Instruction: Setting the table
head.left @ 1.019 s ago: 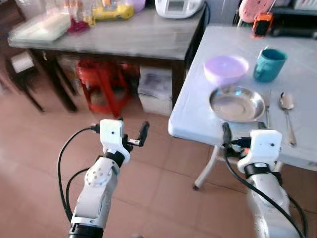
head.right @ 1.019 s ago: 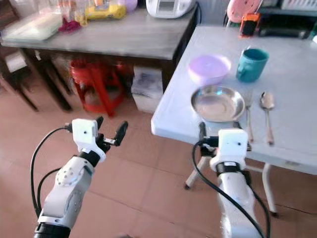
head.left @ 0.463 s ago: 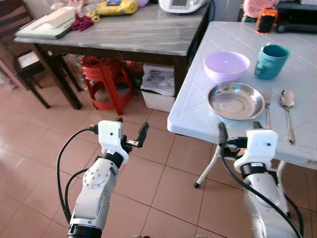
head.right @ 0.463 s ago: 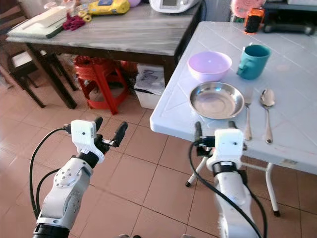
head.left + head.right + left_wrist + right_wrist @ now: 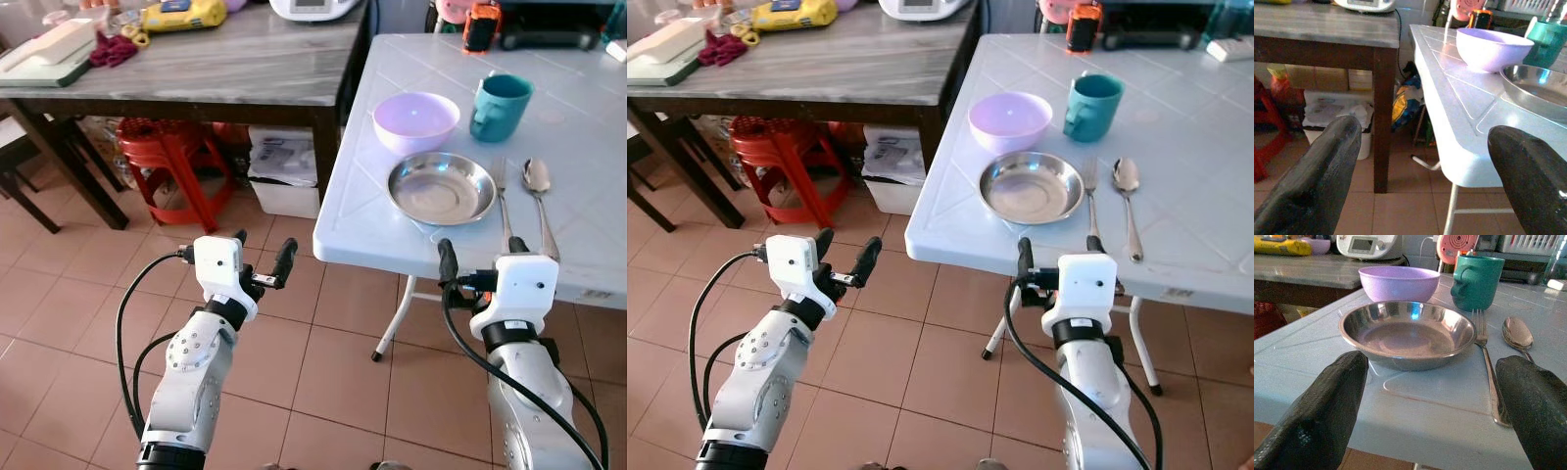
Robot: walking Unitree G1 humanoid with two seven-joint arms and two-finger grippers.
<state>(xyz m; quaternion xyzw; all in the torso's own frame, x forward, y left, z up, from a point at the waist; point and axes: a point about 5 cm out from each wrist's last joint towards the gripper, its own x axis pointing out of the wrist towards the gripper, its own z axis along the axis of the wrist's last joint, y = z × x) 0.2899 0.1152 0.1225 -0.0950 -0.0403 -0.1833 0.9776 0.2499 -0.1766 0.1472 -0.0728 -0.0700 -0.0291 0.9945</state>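
On the white table [image 5: 372,235] a steel plate [image 5: 441,188] lies near the front edge. Behind it stand a purple bowl [image 5: 415,119] and a teal mug [image 5: 500,106]. A fork [image 5: 505,204] and a spoon [image 5: 537,186] lie to the plate's right. My right gripper [image 5: 477,257] is open, held just before the table's front edge, facing the plate [image 5: 1408,333]. My left gripper [image 5: 262,253] is open over the floor, left of the table's corner, with nothing between its fingers.
A dark wooden side table [image 5: 196,73] stands at the left with a rice cooker [image 5: 312,8] and clutter on it. Beneath it are a red stool [image 5: 171,162] and a white box [image 5: 279,176]. Tiled floor [image 5: 78,323] spreads below.
The camera has moved: the whole scene has shifted, so the white table shows more fully and sits further left. Both grippers stay open in the same pose.
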